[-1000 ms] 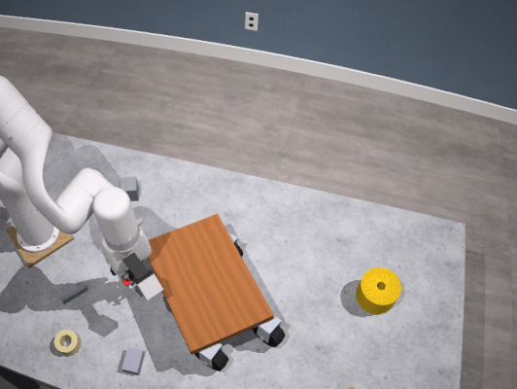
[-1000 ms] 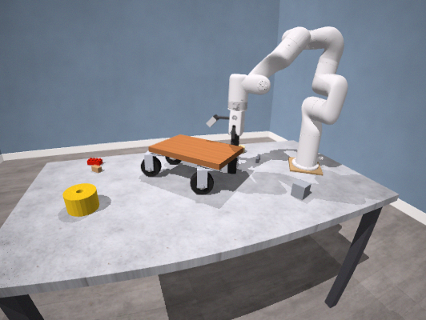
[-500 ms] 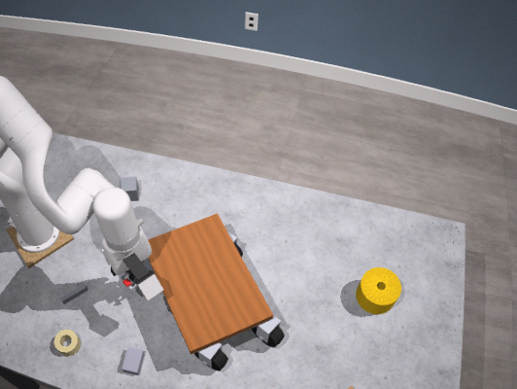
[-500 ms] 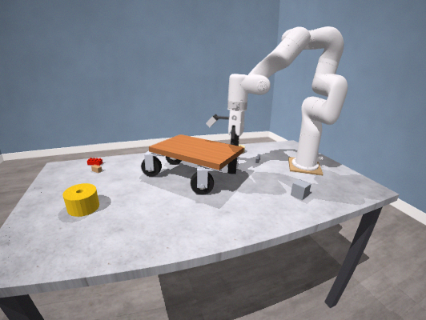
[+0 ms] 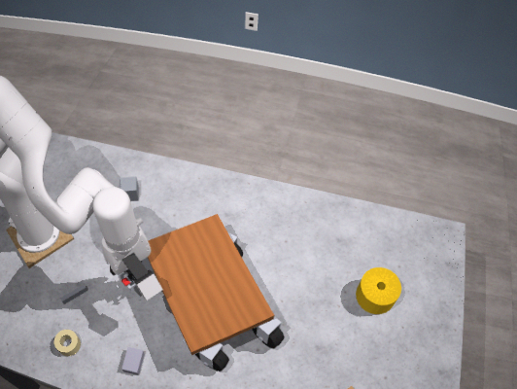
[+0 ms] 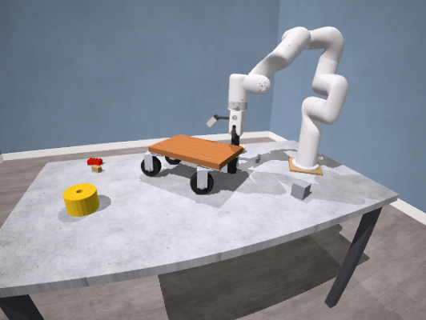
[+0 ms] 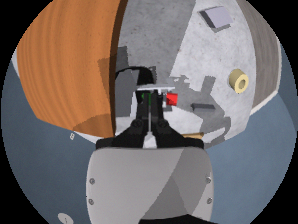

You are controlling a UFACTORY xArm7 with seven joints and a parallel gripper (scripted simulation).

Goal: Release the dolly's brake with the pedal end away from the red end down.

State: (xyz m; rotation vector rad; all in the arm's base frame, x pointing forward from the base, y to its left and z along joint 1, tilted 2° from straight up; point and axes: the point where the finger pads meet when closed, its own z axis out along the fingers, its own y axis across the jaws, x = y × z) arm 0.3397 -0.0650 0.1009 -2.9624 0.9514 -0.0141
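Observation:
The dolly [image 5: 209, 282] has an orange wooden deck on four black casters and stands on the grey table; it also shows in the side view [image 6: 196, 150] and the wrist view [image 7: 73, 56]. My gripper [image 5: 132, 276] [image 6: 235, 138] is shut with nothing between its fingers and points straight down at the dolly's corner nearest the arm base. In the wrist view the closed fingertips [image 7: 150, 98] sit over the caster's brake pedal, just left of its red end [image 7: 172, 99]. The red end also peeks out beside the gripper [image 5: 126, 281]. I cannot tell whether the fingertips touch the pedal.
A yellow cylinder [image 5: 380, 290] stands to the right of the dolly. A tape roll [image 5: 67, 341], a flat grey block [image 5: 132, 360], a dark bar [image 5: 75, 294] and a grey cube [image 5: 129, 187] lie around the arm. A red brick [image 6: 94, 161] and a tan block [image 6: 96, 169] lie at the far edge.

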